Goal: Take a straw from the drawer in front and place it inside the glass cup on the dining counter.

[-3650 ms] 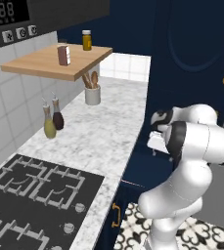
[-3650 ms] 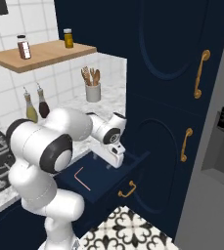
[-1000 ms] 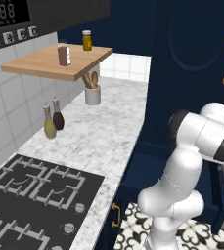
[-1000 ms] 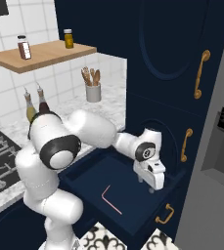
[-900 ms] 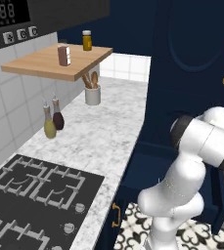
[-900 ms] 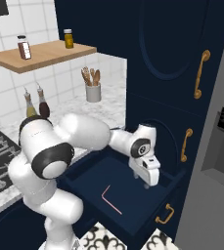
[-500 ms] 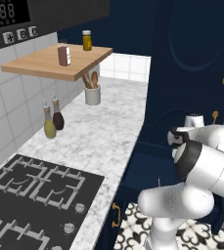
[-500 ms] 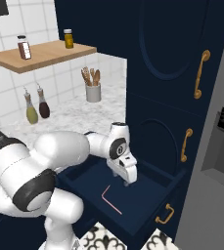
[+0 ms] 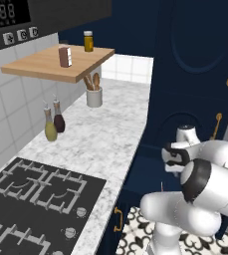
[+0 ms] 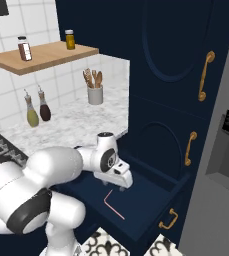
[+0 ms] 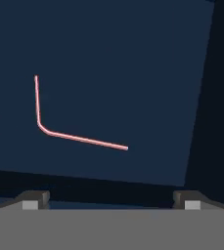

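Note:
The straw (image 10: 113,204) is a thin pinkish-red stick bent into an L, lying flat on the floor of the open navy drawer (image 10: 151,197). In the hand view the straw (image 11: 59,133) lies ahead of the fingers and left of centre, on the drawer floor (image 11: 133,63). My gripper (image 10: 120,186) hangs over the drawer, just above and behind the straw, pointing down. The gripper (image 11: 111,199) is open, with its two tips wide apart and nothing between them. The glass cup and the dining counter are out of view.
The drawer's gold handle (image 10: 168,218) faces the tiled floor. Tall navy cabinet doors (image 10: 176,90) rise behind the drawer. The marbled worktop (image 9: 105,134) holds a utensil jar (image 9: 93,94), two bottles (image 9: 55,122) and the black stove (image 9: 31,199), under a wooden shelf (image 9: 56,62).
The drawer has come out further than 3.6 s ago. Over the last second the hand swung back from the drawer's right side to above the straw.

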Robot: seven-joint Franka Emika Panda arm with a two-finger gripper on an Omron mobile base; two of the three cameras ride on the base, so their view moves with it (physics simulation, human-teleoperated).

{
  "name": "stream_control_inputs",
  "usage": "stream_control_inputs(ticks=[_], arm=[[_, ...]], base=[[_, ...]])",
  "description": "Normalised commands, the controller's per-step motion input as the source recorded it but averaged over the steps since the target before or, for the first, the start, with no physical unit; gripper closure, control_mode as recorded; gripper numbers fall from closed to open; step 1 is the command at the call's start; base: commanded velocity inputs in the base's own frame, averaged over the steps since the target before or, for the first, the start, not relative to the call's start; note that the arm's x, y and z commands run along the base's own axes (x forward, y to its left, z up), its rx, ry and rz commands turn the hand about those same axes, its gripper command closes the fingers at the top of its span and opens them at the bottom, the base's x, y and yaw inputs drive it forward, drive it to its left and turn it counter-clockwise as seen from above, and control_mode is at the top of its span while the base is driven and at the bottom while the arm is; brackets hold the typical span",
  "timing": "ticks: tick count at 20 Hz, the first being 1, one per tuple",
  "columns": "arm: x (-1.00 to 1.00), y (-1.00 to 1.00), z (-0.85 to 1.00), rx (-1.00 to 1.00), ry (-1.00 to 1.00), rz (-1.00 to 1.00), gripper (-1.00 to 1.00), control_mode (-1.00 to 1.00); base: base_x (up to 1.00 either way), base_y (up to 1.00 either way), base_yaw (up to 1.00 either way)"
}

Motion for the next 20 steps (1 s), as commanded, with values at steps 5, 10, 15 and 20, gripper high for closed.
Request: stream_control_inputs(ticks=[5,10,15,20], arm=[[0.01,0.42,-0.21,0.09,0.00,0.31,-1.00,-1.00],[0.10,0.38,-0.26,0.09,0.00,0.19,-1.00,-1.00],[0.26,0.14,-0.36,0.03,0.00,0.14,-1.00,-1.00],[0.03,0.14,-0.45,0.00,-0.03,0.08,-1.00,-1.00]], base=[[0.00,0.00,0.00],[0.00,0.00,0.00],[0.00,0.00,0.00],[0.00,0.00,0.00]])
